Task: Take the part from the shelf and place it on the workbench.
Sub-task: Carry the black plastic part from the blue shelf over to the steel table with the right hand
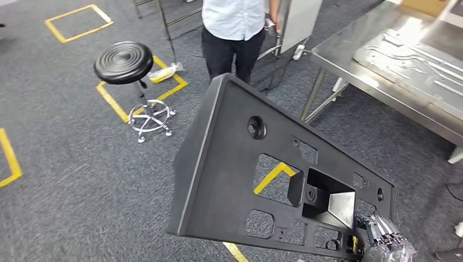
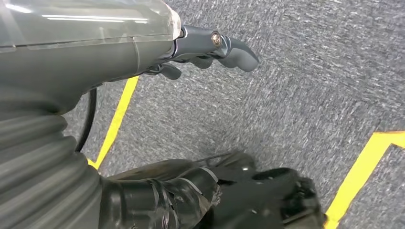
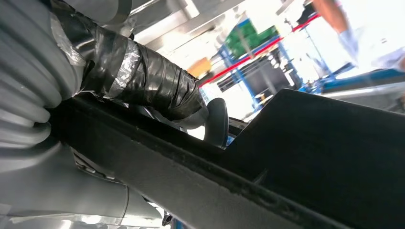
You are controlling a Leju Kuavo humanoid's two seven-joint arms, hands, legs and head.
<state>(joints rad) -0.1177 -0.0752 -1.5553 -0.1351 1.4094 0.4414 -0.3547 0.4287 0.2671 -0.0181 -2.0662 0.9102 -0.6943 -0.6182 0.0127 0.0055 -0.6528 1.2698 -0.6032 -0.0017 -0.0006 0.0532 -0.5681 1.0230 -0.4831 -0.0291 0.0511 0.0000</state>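
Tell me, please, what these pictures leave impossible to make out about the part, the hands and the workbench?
- Right hand: head view, cut off by the bottom edge; its grip on the black part is mostly hidden.
- Workbench: cut off by the right edge.
- Left hand: left wrist view, fingers partly hidden behind its cover.
- Right wrist view: background blurred.

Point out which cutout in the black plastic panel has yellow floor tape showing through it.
The large squarish cutout mid-panel; the smaller ones show only grey carpet.

Left hand (image 2: 210, 47): grey ribbed wrist cover, smooth grey shell, dark fingers, brass screw. Right hand (image 3: 143, 86): black tape wrap, grey ribbing.
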